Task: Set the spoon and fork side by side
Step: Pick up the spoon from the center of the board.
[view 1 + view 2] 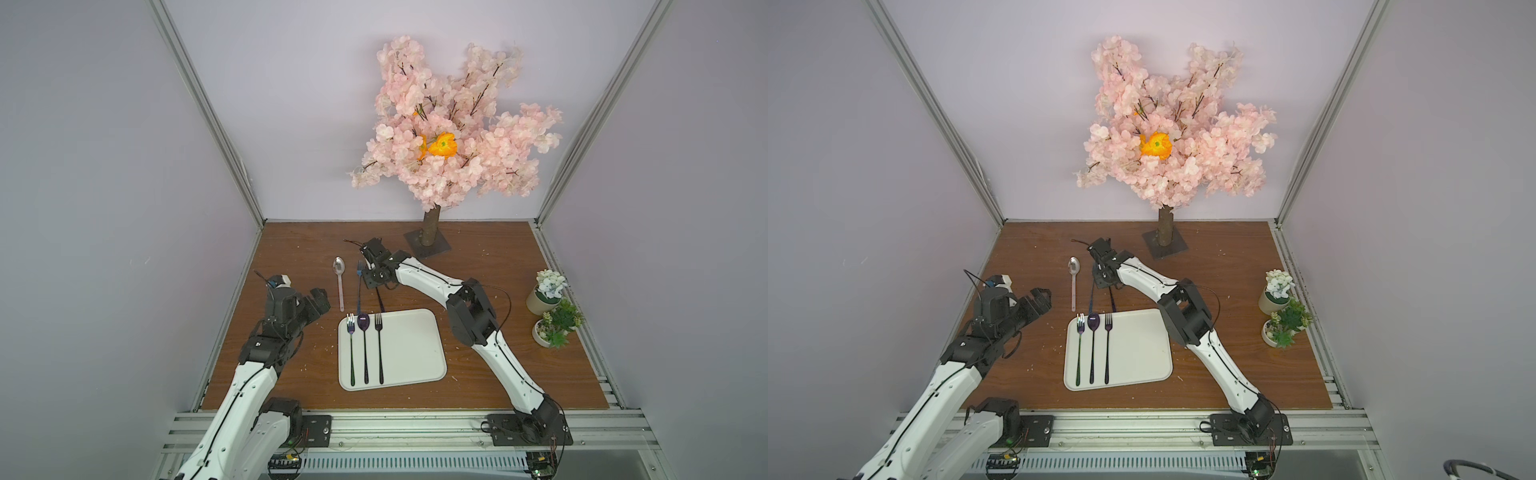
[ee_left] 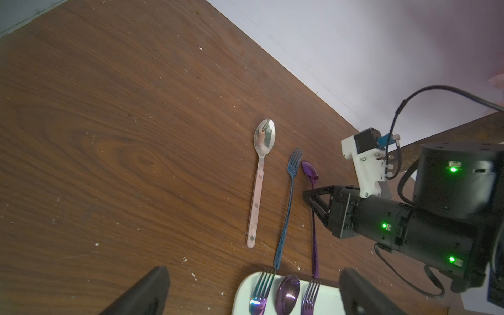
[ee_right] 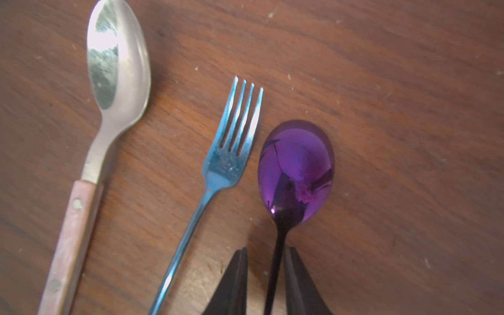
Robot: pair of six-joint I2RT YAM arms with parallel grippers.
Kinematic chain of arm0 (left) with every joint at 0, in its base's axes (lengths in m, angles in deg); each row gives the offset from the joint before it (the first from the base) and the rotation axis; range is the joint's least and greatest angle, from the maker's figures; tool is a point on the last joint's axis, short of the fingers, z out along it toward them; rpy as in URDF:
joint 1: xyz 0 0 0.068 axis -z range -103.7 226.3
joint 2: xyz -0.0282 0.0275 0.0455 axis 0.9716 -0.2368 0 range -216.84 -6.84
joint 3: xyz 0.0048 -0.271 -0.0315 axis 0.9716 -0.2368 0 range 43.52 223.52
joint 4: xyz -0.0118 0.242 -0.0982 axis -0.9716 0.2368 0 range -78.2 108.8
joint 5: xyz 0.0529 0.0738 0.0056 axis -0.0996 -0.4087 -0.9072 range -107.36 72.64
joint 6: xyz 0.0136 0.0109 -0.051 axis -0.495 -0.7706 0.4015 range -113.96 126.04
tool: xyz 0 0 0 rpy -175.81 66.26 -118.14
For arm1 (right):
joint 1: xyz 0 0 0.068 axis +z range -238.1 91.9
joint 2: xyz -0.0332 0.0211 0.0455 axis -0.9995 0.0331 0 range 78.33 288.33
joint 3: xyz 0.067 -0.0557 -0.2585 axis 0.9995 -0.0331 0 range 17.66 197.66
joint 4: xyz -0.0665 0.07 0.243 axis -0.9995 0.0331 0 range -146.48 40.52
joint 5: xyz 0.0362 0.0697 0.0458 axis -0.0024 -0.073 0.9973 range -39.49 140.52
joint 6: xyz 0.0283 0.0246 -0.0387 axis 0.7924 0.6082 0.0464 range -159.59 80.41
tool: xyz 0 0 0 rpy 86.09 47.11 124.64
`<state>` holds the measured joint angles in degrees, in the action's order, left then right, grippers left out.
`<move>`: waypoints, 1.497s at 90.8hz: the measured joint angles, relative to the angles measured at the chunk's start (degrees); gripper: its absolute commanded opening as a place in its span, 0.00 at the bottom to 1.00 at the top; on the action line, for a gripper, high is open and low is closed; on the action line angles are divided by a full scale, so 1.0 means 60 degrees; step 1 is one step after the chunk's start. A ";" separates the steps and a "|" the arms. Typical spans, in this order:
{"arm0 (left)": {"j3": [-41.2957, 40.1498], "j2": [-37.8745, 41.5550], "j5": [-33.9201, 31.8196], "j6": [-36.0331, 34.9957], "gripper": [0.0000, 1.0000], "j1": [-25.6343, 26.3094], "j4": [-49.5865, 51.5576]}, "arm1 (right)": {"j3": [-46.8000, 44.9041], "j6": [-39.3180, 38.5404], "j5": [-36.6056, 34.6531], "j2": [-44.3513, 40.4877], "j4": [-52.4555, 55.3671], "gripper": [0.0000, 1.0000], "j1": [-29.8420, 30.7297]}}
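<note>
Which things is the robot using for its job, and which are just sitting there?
Job: purple spoon on the table, blue fork, tray with its cutlery, both grippers.
Lying about: silver spoon, tree, potted plants.

Glossy white shells dotted with small dark screws cover the left arm point(image 1: 249, 386) and right arm point(image 1: 509, 372), joined by boxy black motor housings point(image 1: 471, 316). Thin black cables point(image 2: 439, 87) loop between joints. Green indicator lights point(image 2: 384, 225) glow on the right wrist beside a white printed camera bracket point(image 2: 365, 163); the right gripper point(image 3: 266, 249) has black wedge-shaped fingers point(image 3: 234, 281).
</note>
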<state>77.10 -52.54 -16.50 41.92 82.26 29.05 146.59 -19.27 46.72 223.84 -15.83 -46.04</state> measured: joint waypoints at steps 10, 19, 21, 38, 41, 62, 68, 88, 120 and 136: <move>0.0000 0.0000 0.0055 0.0000 1.00 0.0000 -0.0004 | 0.0087 -0.0029 -0.0026 0.0062 -0.0007 0.17 -0.0058; 0.0000 -0.0007 0.0153 -0.0007 1.00 0.0000 -0.0007 | 0.0302 -0.0047 -0.0040 0.0262 -0.0076 0.07 -0.0138; 0.0004 -0.0011 0.0186 -0.0007 1.00 0.0000 -0.0011 | 0.0350 -0.0029 -0.0044 0.0280 -0.0102 0.05 -0.0146; 0.0000 -0.0007 0.0503 -0.0033 1.00 0.0000 -0.0102 | 0.0539 -0.0215 -0.0047 0.0382 -0.0168 0.00 -0.0277; 0.0000 -0.0004 0.0550 -0.0033 1.00 0.0000 -0.0157 | 0.0543 -0.0259 -0.0047 0.0382 -0.0168 0.00 -0.0295; -0.0160 0.0200 0.1381 0.0018 1.00 0.0000 -0.0954 | 0.0226 -0.0612 0.0452 0.0098 -0.0375 0.00 -0.0415; -0.0306 0.0273 0.1778 0.0058 1.00 0.0000 -0.1315 | -0.0321 -0.0645 0.0874 -0.0372 -0.0568 0.00 -0.0452; -0.0903 0.0543 0.3588 0.0499 0.99 0.0015 -0.3217 | -0.3923 -0.0324 0.2907 -0.3781 -0.2499 0.00 -0.0710; -0.1468 -0.0076 0.4812 0.0900 0.78 0.2732 -0.5869 | -1.0754 0.3111 0.5115 -0.9140 -0.8211 0.00 -0.1315; -0.0608 -0.1472 0.3552 0.0404 0.68 0.4605 -0.5289 | -1.1205 0.3840 0.3399 -0.9657 -0.7705 0.00 -0.1038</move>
<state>73.45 -61.37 4.81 44.34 109.89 -2.68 79.35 3.77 67.12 165.90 -62.06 -52.27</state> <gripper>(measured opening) 0.713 0.048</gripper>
